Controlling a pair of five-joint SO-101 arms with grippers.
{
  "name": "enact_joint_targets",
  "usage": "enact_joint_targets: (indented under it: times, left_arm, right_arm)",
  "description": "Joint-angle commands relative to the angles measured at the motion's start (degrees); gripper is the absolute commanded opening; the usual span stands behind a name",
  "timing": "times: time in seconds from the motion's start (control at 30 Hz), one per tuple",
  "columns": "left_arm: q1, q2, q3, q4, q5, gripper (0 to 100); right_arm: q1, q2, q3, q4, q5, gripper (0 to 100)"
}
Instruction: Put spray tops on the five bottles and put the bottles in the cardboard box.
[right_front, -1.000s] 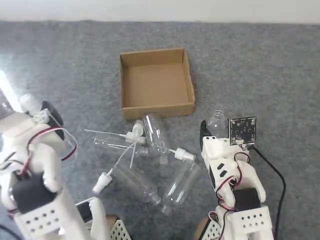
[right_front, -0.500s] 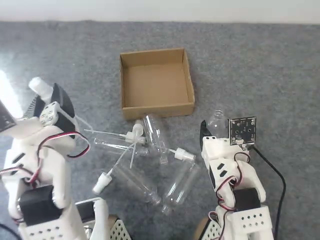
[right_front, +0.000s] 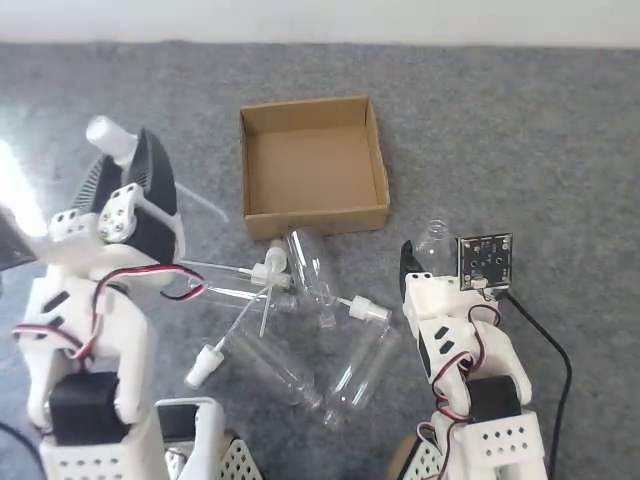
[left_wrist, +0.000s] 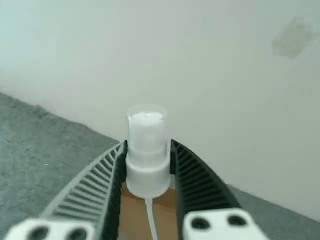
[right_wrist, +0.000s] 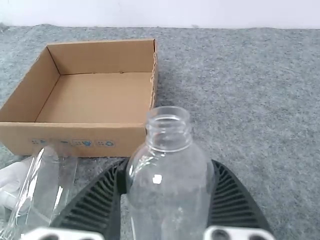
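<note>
My left gripper (right_front: 118, 165) is raised at the left of the table, shut on a white spray top (right_front: 105, 131) whose thin tube trails down; in the left wrist view the spray top (left_wrist: 147, 150) sits upright between the black fingers (left_wrist: 195, 175). My right gripper (right_front: 428, 258) is shut on a clear open-necked bottle (right_front: 434, 243) held upright at the right, below the cardboard box (right_front: 313, 165). The bottle (right_wrist: 169, 180) shows no top, with the box (right_wrist: 95, 95) beyond it. Several clear bottles (right_front: 310, 265) and spray tops (right_front: 365, 310) lie jumbled between the arms.
The grey carpet (right_front: 520, 130) spreads around the box, with a pale wall edge (right_front: 320, 20) at the back. Loose dip tubes (right_front: 215, 266) lie across the pile of bottles. The box holds nothing.
The left arm has lifted and swung toward the back and the middle with the spray top in its gripper. The right arm and its bottle have stayed put.
</note>
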Motion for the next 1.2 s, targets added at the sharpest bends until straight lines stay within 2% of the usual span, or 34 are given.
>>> enact_joint_targets:
  times: [0.0, 0.27, 0.57, 0.7, 1.0, 1.07, 1.17]
  left_arm:
    - [2.81, -0.62, -0.92, -4.66, 1.14, 1]
    - [7.74, -1.58, -2.59, -2.55, 2.02, 1]
    - [7.30, -12.13, 0.40, -2.37, 2.99, 1]
    - [7.30, -13.27, 2.95, -2.46, 2.90, 1]
    - [7.30, -13.54, 3.56, -2.37, 2.90, 1]
    - [7.30, -13.54, 3.56, -2.29, 2.90, 1]
    - [7.30, -13.54, 3.56, -2.29, 2.90, 1]
  right_arm:
    - [-0.48, -0.92, -0.88, -1.54, 0.09, 10.8]
    - [-1.71, -0.92, -0.88, -1.98, 0.09, 11.0]
    - [-6.64, -0.92, -0.79, -7.69, 0.09, 10.8]
    - [-7.34, -0.92, -0.79, -10.51, 0.09, 10.8]
    - [-14.37, -0.84, -0.70, -14.81, 0.09, 11.1]
    - [-16.04, -0.84, -0.70, -14.81, 1.58, 11.2]
    - [-20.35, -0.84, -0.70, -14.81, 8.97, 11.0]
